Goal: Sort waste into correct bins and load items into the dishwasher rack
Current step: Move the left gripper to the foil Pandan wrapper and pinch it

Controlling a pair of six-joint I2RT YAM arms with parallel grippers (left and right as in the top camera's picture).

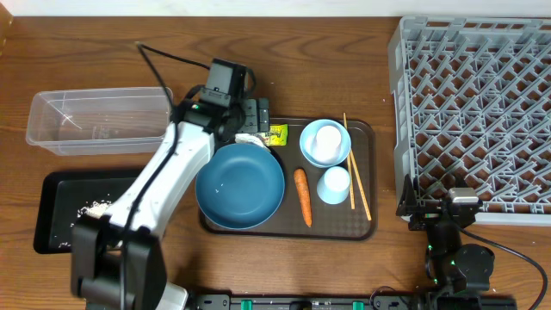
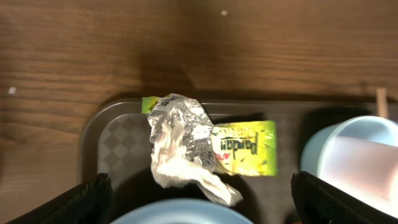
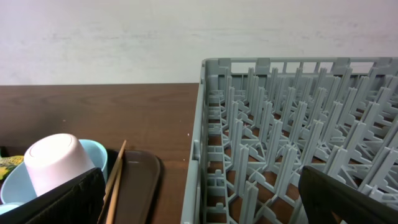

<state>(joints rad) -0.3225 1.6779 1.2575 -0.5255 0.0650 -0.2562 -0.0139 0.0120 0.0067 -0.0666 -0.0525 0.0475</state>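
My left gripper [image 1: 254,120] is open and empty, hovering over the far-left corner of the brown serving tray. Between its fingers [image 2: 199,205] lie the crumpled silver-white wrapper [image 2: 180,140] and the yellow-green packet [image 2: 245,148], with the wrapper partly on top of the packet. The dark-blue bowl [image 1: 239,185] sits just in front of them. The carrot [image 1: 302,195], a light-blue bowl [image 1: 325,142] holding an upturned cup, a second cup [image 1: 334,184] and the chopsticks [image 1: 357,176] lie on the tray. Rice [image 1: 95,207] lies in the black tray [image 1: 60,224]. The clear tub [image 1: 99,120] is empty. My right gripper [image 1: 437,205] is open and empty by the grey rack [image 1: 473,112].
The brown serving tray [image 1: 362,228] lies between the bins on the left and the rack on the right. In the right wrist view the rack's wall [image 3: 205,137] stands close on the right, with the chopsticks [image 3: 115,174] and the upturned cup [image 3: 59,163] to the left.
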